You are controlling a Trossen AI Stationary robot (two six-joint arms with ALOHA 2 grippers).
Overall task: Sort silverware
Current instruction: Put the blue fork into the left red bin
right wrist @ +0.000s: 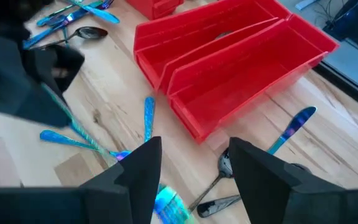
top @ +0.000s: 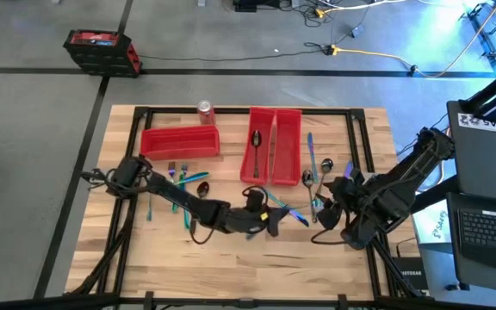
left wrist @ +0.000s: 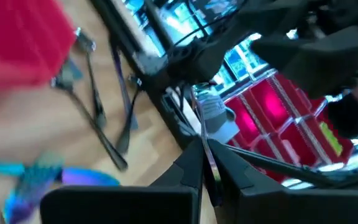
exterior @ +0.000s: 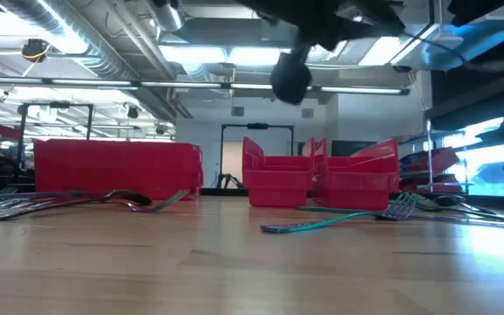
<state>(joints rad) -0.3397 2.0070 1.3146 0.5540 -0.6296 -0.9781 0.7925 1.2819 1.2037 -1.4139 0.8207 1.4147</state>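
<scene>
Silverware (top: 183, 176) lies scattered on the wooden table (top: 231, 267) on both sides of the red bins (top: 272, 142), with one spoon (top: 256, 142) already in a bin. The pieces look thin, stiff, light and slick, probably best pinched across the handle. The left gripper (top: 274, 222) hovers at table centre, fingers (left wrist: 194, 168) pressed together on a thin handle whose far end is blurred. The right gripper (right wrist: 191, 168) hangs near it, fingers spread and empty, over a fork (right wrist: 169, 205) partly hidden behind them.
</scene>
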